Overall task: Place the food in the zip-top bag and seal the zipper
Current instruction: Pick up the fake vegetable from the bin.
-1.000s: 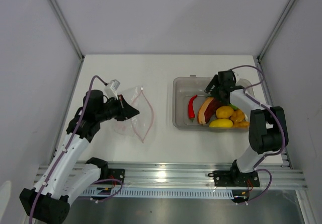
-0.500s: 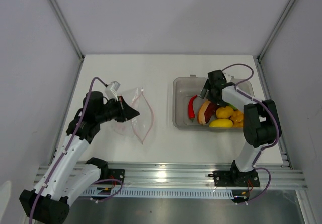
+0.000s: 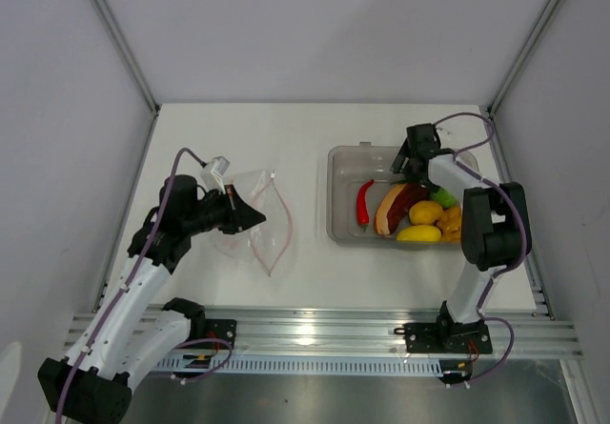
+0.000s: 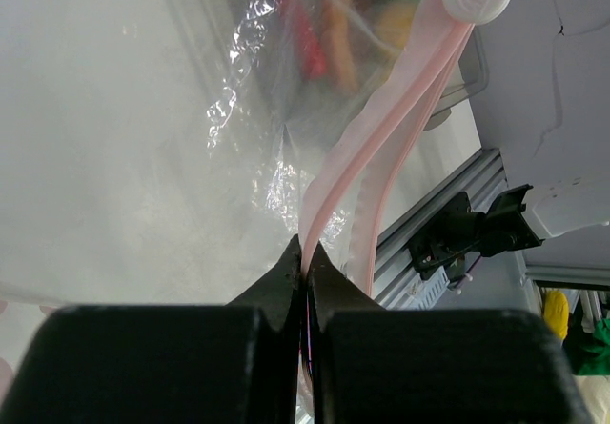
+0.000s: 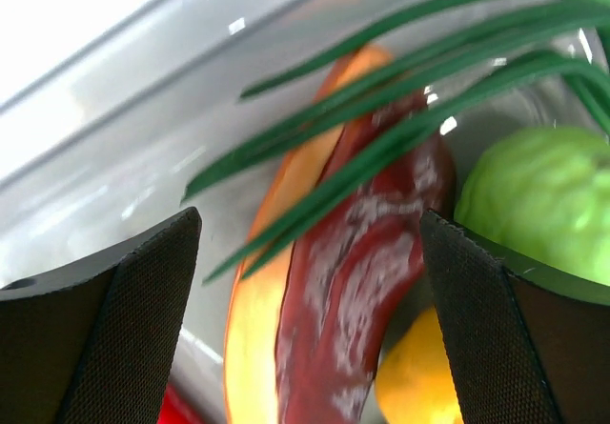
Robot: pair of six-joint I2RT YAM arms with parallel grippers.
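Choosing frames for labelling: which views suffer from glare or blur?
Left wrist: bag washed out by glare, food behind it blurred. Right wrist: scallion fairly sharp, bin wall overexposed. Top external: sharp, evenly lit, slight glare on the rail.

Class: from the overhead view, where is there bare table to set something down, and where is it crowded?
Bare: the strip between the zip-top bag and the grey bin, and the far band of the table behind both. Crowded: the bin, filled with food.

No text, label, brand or number can be read anywhere.
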